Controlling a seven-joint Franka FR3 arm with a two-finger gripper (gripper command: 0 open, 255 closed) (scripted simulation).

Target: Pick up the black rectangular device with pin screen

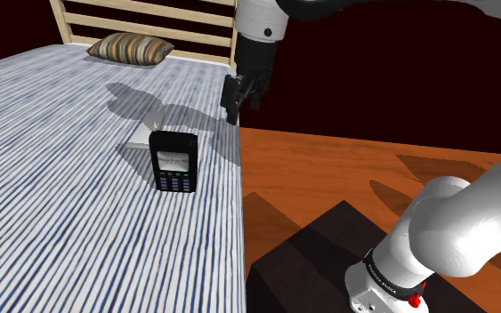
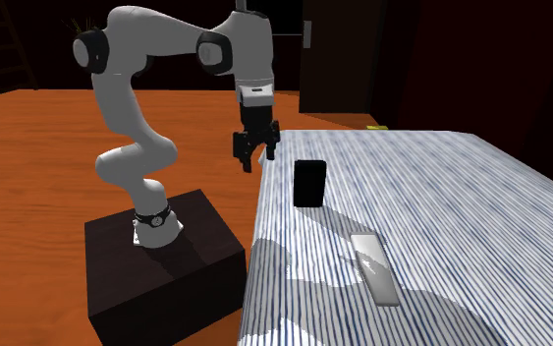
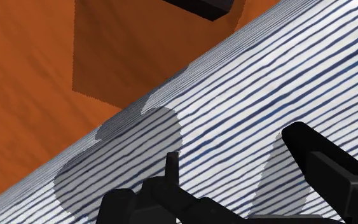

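The dark stand (image 1: 328, 258) sits on the orange floor beside the striped bed (image 1: 52, 204). Near the bed's edge, the black device (image 1: 173, 161) stands upright, keypad facing the shoulder camera. Just behind it lies a flat pale slab (image 1: 140, 138), possibly a remote. Beyond, the hand (image 1: 236, 108) hovers above the bed's edge, fingers apart, holding nothing. Farthest lies a striped pillow (image 1: 131, 48).

Black keypad device (image 1: 173, 161) — upright on the striped bed (image 1: 61, 196), near its edge.
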